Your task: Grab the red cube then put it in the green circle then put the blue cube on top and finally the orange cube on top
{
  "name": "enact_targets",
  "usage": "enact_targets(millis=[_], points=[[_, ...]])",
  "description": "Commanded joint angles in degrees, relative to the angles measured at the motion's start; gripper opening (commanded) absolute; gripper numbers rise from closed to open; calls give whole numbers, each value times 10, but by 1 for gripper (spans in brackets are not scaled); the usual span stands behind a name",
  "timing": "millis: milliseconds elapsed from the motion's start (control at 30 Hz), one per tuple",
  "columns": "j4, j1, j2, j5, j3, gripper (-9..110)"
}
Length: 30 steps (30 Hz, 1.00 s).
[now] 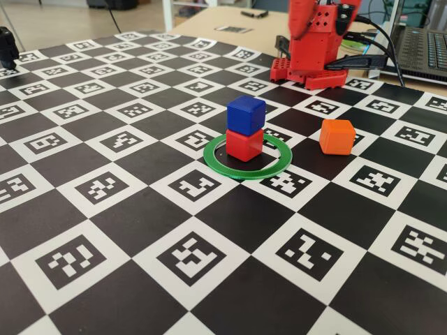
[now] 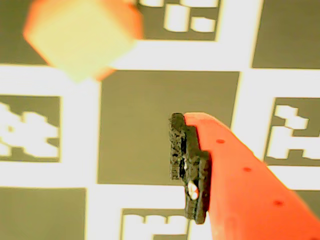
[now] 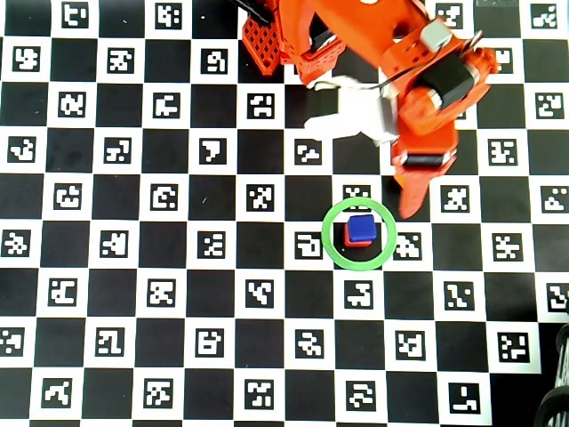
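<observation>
The blue cube (image 1: 246,112) sits on the red cube (image 1: 244,144) inside the green circle (image 1: 216,162). In the overhead view the blue cube (image 3: 359,229) covers most of the red cube (image 3: 352,244) within the ring (image 3: 325,234). The orange cube (image 1: 337,136) lies on the board right of the ring in the fixed view. It is blurred at the upper left of the wrist view (image 2: 82,37) and hidden under the arm in the overhead view. My gripper (image 3: 411,205) hovers above it, empty. One finger with a black pad (image 2: 186,160) shows, with nothing against it.
The red arm base (image 1: 311,59) stands at the far edge of the checkerboard marker mat (image 1: 140,230). A laptop (image 1: 422,45) and cables lie behind the base at the right. A dark object (image 1: 7,45) sits at the far left edge.
</observation>
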Motion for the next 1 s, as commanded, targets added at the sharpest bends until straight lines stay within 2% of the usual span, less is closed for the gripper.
enact_targets(millis=[0, 500, 967], points=[[-33, -40, 38, 16, 14, 48], [-253, -15, -7, -2, 205, 47], [-318, 4, -79, -50, 221, 44]])
